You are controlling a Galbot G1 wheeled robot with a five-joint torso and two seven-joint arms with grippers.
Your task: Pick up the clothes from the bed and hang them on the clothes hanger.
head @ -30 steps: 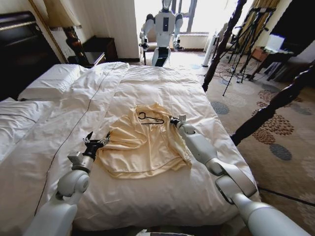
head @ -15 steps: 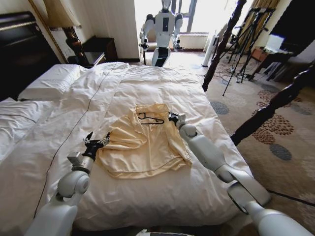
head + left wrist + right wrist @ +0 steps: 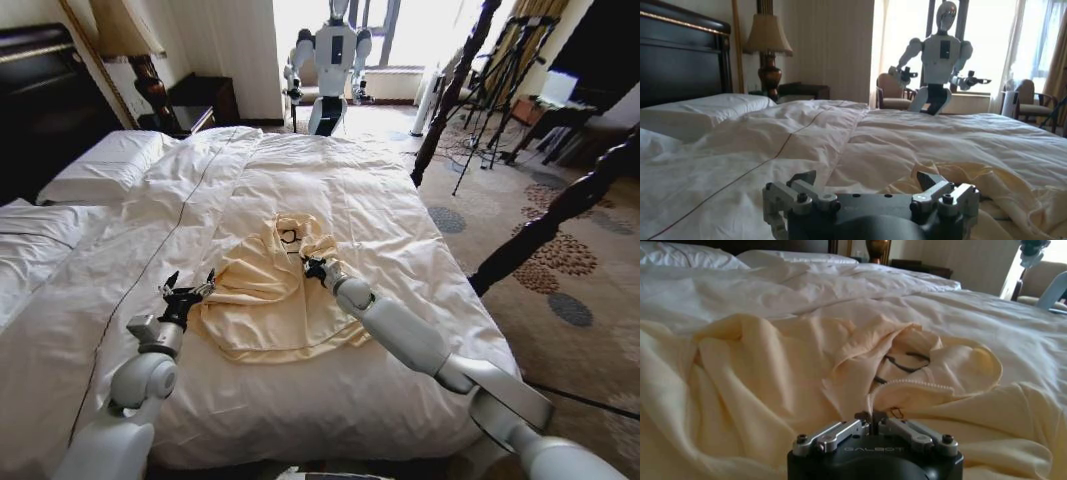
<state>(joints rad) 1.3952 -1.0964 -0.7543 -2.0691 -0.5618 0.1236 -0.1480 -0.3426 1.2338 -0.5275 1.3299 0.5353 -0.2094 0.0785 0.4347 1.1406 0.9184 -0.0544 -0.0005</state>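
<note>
Beyond the bed's far end, white humanoid robot (image 3: 333,58) standing before a bright window. Brown table lamp (image 3: 132,50) with pale shade at the upper left of the head view, on a dark nightstand (image 3: 203,98). Black tripods (image 3: 505,75) at the upper right, legs spread on patterned carpet (image 3: 560,250) dotted with dark round motifs. Upholstered armchair (image 3: 1030,102) near the window in the left wrist view.
</note>
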